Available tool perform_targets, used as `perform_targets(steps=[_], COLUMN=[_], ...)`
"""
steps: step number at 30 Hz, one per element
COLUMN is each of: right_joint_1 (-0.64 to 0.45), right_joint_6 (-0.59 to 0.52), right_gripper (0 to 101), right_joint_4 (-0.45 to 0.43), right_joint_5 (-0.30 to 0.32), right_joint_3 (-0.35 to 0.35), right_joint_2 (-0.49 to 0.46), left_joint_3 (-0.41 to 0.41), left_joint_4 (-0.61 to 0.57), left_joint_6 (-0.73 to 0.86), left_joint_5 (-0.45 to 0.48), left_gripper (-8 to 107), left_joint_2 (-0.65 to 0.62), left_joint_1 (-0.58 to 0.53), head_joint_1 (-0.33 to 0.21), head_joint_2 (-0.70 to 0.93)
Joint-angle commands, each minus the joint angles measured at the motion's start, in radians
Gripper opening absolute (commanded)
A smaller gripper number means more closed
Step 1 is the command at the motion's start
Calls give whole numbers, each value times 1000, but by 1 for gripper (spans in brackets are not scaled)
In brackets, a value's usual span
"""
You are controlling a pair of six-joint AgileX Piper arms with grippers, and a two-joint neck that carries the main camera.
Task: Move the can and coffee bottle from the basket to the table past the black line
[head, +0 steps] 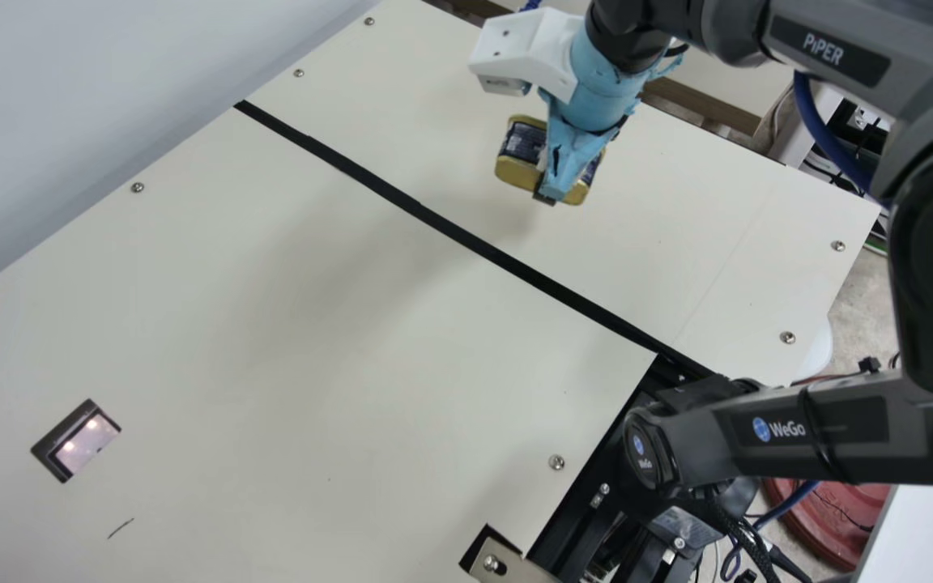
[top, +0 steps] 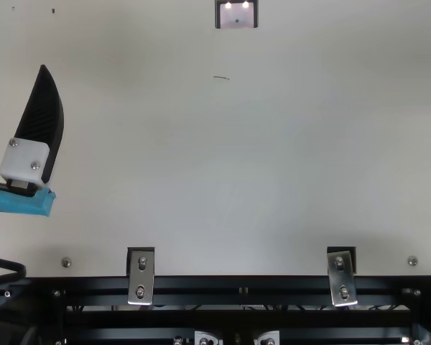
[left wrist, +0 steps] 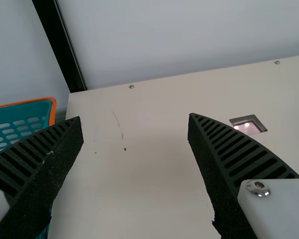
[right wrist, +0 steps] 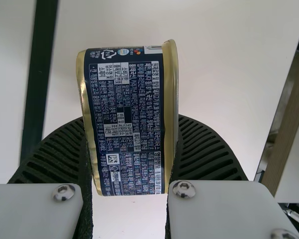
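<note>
R claw (right wrist: 131, 119) clamped on can (right wrist: 124, 104) across gold rims (right wrist: 170, 94), above desk (head: 661, 202) past blk line (head: 434, 220); L claw (left wrist: 133, 120) apart. Prob. stiff, med. wt, a bit slick; hold mid-rim, firm

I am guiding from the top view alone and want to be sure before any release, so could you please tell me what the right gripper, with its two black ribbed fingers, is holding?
Observer: The right gripper holds a dark blue metal can with gold rims.
Operator: Thank you. Where does it hang?
Observer: In the main view it is above the cream table, on the opposite side of the long black line from the small dark-framed inset panel.
Operator: And what stands over on the left, please?
Observer: The left wrist view shows a teal perforated basket with an orange rim at the table's edge.
</note>
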Motion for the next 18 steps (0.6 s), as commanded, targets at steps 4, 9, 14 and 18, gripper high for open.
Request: perform_targets(steps=[4,9,14,18], right_joint_1=[-81,-160,-235,-278], right_joint_6=[-14,-34,-81,-131], right_gripper=[0,0,0,0], right_joint_4=[-6,7,46,94], right_joint_5=[-44,-98,-162,-203], right_joint_3=[19,41,67,86], right_joint_2=[28,60,99,128], left_joint_3=[0,0,0,0], left_joint_4=[0,0,0,0], left_joint_6=[0,0,0,0], left_joint_5=[0,0,0,0], left_gripper=[90,90,90,90], left_joint_2=[0,0,0,0], left_joint_1=[0,0,0,0], head_joint_1=[-26,-26,-26,-26], head_joint_2=[-20,-20,-20,-20])
